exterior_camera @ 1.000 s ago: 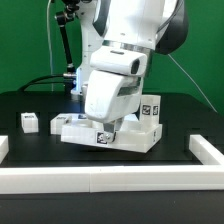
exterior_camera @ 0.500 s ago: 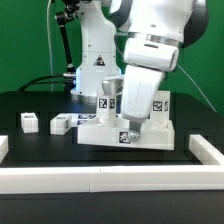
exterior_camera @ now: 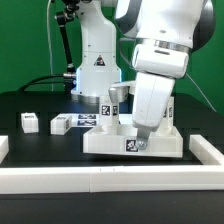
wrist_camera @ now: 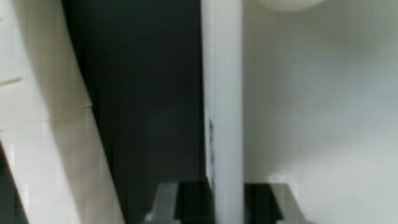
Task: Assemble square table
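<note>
A: What carries everything here?
B: A black desk (exterior_camera: 40, 145), matte and dark.
A: And the white edging?
B: A long white border bar (exterior_camera: 60, 181) runs along the desk's front edge. Short white pieces turn back from it at the exterior view's left (exterior_camera: 3, 148) and right (exterior_camera: 206, 150).
A: Behind all that?
B: A plain green backdrop (exterior_camera: 25, 40). A black stand (exterior_camera: 60, 50) rises in front of it on the exterior view's left, with a dark cable (exterior_camera: 35, 85) trailing near its foot.
A: Anything flat on the desk?
B: The marker board (exterior_camera: 88, 119), white with black tags, lies farther back and is partly hidden.
</note>
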`<state>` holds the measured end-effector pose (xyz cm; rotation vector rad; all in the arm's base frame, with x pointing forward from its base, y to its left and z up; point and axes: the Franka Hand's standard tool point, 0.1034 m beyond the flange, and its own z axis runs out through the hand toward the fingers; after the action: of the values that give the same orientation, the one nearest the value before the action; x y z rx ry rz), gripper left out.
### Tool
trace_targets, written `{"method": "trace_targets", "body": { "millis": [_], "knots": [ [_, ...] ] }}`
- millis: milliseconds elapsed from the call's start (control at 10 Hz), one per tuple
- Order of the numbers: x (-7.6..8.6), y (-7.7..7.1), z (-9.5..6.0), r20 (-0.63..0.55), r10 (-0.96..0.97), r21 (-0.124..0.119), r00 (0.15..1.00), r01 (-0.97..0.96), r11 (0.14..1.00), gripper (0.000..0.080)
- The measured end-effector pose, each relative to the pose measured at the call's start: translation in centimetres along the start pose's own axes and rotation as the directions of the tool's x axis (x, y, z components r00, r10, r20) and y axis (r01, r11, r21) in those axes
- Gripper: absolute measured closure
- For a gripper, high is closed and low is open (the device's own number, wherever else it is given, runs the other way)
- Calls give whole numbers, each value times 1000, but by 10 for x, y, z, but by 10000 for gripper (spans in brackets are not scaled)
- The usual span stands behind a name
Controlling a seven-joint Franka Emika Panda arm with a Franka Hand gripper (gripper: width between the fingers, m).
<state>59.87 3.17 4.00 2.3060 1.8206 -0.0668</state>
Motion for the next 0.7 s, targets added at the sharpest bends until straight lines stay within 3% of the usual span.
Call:
{"method": "trace_targets", "body": {
  "millis": [300,700],
  "knots": [
    [7,5,2,11,-60,-11,998,60,998,737],
    [-1,6,5,39,-218,-12,975,219,976,736]
  ]
}}
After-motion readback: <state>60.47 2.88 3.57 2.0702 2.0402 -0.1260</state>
